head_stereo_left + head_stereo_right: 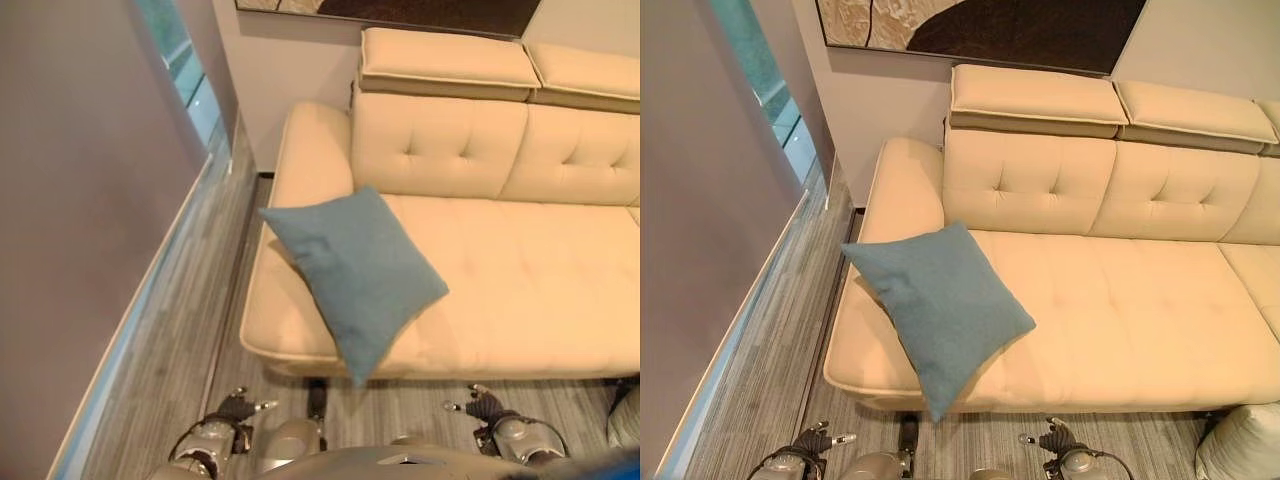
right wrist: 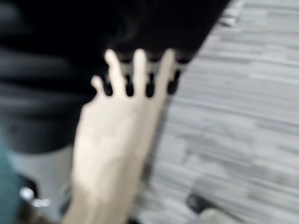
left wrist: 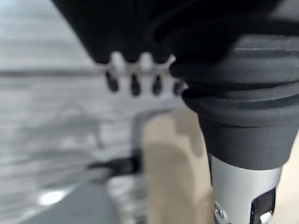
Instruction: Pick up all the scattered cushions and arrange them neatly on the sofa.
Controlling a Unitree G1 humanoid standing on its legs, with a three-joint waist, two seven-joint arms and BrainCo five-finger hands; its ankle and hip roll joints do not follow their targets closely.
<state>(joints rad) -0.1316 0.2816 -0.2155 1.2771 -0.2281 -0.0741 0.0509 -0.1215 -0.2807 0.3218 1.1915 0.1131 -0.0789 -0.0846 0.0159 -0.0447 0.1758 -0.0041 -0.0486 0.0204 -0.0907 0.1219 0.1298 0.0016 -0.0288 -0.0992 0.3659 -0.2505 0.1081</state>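
Blue cushion lies tilted on the cream sofa; both robot hands hang empty, fingers relaxed.

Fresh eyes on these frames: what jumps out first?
A square blue-grey fabric cushion lies askew at the left end of the cream tufted leather sofa, one corner hanging over the front edge. At the lower right, a pale grey cushion sits on the grey wood-plank floor.

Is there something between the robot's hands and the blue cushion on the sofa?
Nothing visible does. The blue cushion lies at the sofa seat's front left, one corner hanging over the edge. Left hand and right hand hang low before it, over bare floor.
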